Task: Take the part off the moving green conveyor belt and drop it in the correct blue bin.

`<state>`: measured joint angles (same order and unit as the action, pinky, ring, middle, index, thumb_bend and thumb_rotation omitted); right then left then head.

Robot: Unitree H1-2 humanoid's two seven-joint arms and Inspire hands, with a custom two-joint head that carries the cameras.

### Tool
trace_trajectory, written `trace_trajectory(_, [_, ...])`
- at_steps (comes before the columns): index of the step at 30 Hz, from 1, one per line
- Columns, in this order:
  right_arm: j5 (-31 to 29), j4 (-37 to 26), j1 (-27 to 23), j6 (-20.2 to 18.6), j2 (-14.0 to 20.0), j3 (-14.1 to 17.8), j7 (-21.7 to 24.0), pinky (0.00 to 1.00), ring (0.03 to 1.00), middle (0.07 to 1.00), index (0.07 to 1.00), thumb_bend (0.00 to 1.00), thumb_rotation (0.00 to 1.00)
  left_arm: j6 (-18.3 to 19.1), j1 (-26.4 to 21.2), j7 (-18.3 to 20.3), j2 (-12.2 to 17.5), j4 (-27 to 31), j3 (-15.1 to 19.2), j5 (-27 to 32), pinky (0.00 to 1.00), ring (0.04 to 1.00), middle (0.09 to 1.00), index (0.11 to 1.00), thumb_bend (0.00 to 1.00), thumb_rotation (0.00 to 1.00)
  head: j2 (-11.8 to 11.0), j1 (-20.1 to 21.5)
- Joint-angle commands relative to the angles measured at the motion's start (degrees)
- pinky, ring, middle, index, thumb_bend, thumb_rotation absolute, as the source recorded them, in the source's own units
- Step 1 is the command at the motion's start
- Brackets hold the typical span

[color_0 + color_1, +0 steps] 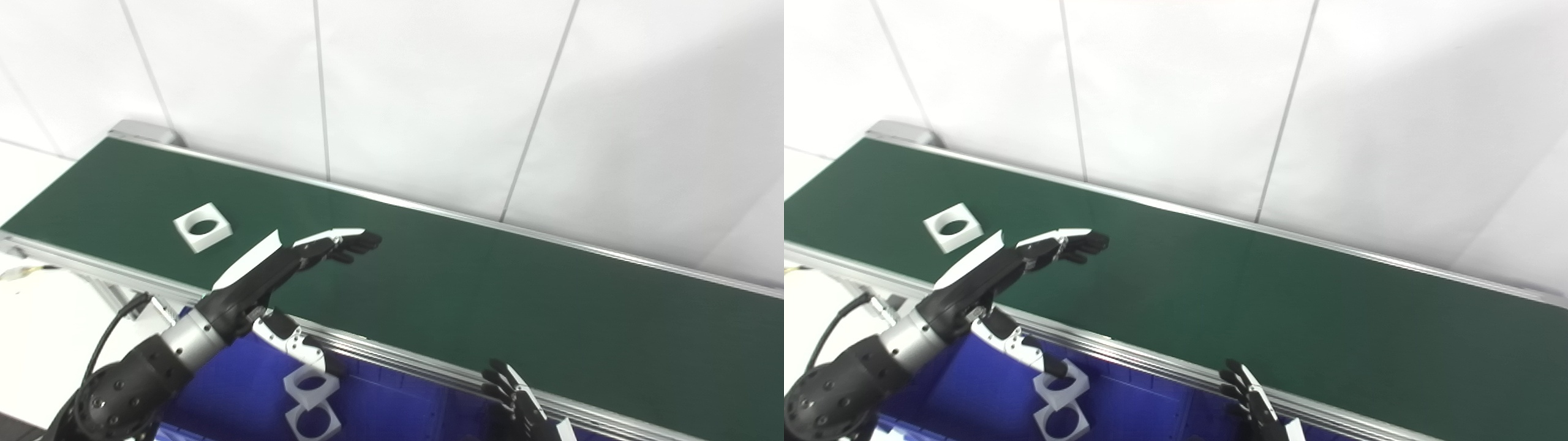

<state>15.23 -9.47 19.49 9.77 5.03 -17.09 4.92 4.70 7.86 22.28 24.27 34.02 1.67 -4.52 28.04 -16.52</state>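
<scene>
A white square part with a round hole lies on the green conveyor belt at its left end. My left hand is open and empty, held flat above the belt to the right of the part, fingers pointing right, thumb hanging down over the blue bin. Two white square parts with holes lie in that bin. My right hand is open and empty at the bottom edge, just below the belt's near rail.
The belt runs from upper left to lower right with a metal rail along its near edge. A white tiled wall stands behind it. A cable lies at the far left.
</scene>
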Motion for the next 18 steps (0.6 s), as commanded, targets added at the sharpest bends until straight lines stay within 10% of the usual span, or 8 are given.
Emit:
trace_trajectory(1, [-0.98,-0.31,-0.71,4.16,-0.14,0.12,-0.44,0.76,0.837,0.873,0.927,0.61,0.53,1.13,-2.0,-1.64,1.38,2.2,1.07,-2.56,0.78,0.832,0.842,0.836,0.8,0.08,-0.42,-1.07])
trace_trajectory(18, [-2.23,1.87,-1.78,5.67,0.38,0.52,-0.55,0.81,0.855,0.888,0.952,0.52,0.56,-0.59,-6.66,-0.42,7.39,-2.58,-0.03,-17.59,0.76,0.838,0.853,0.854,0.77,0.01,-2.29,-4.95])
